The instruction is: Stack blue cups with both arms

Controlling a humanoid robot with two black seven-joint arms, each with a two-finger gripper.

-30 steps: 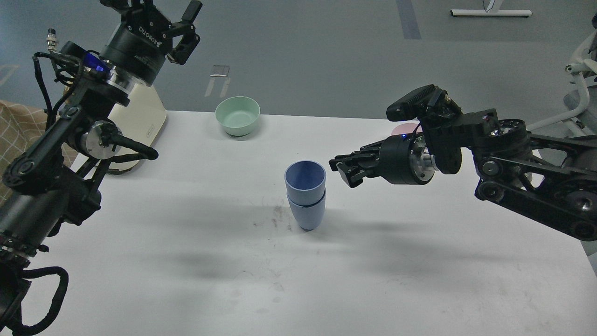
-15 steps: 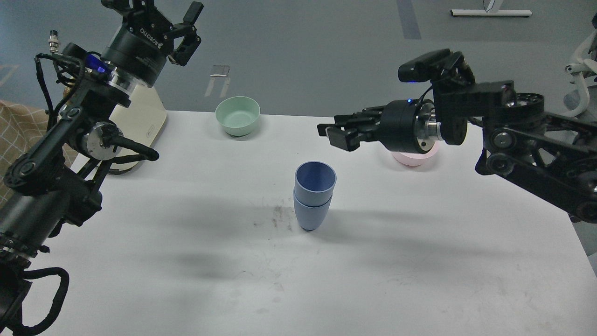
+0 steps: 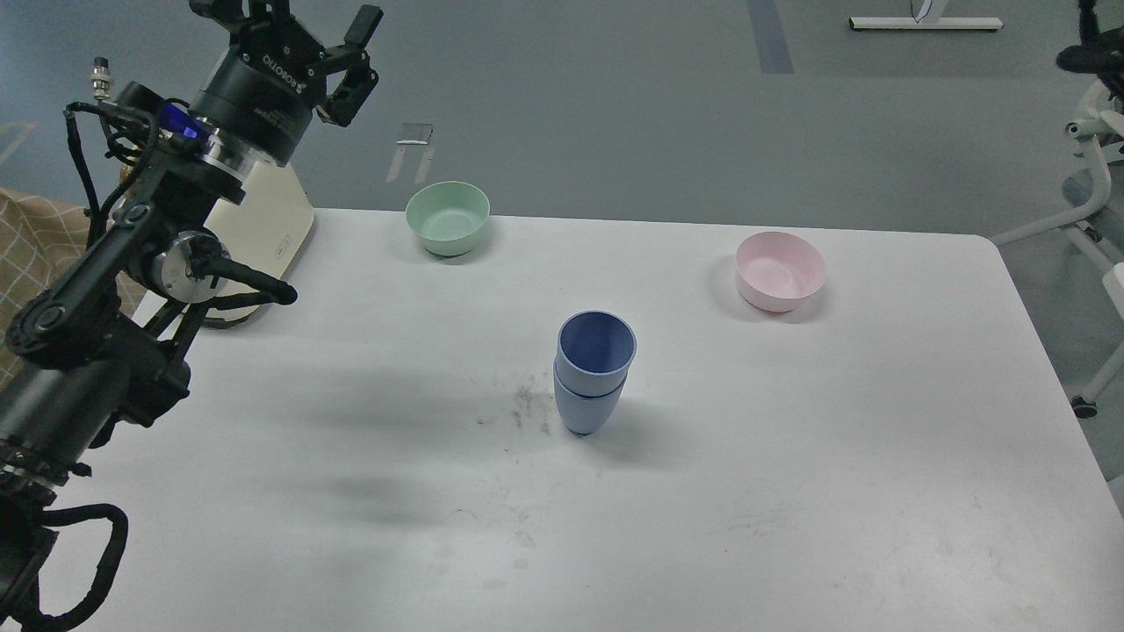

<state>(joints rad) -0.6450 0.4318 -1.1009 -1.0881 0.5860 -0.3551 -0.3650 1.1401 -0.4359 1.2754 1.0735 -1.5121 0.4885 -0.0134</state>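
Observation:
The two blue cups stand nested upright in the middle of the white table (image 3: 790,491). The upper cup (image 3: 597,344) sits inside the lower cup (image 3: 586,409). Nothing touches them. My left arm comes in from the left. Its gripper (image 3: 294,26) is raised high at the top left, far from the cups, with its fingers spread apart and nothing between them; one finger (image 3: 358,39) shows fully and the other is cut off by the top edge. My right arm and its gripper are out of view, except for a small dark part at the top right edge.
A pale green bowl (image 3: 448,218) stands at the back of the table and a pale pink bowl (image 3: 780,270) at the back right. A cream appliance (image 3: 268,230) sits behind my left arm. White chair legs (image 3: 1093,184) stand beyond the table's right edge.
My right arm rose away from the cups and almost left the view to the right, uncovering the pink bowl. The cup stack now stands slightly to the right. The left arm has barely moved.

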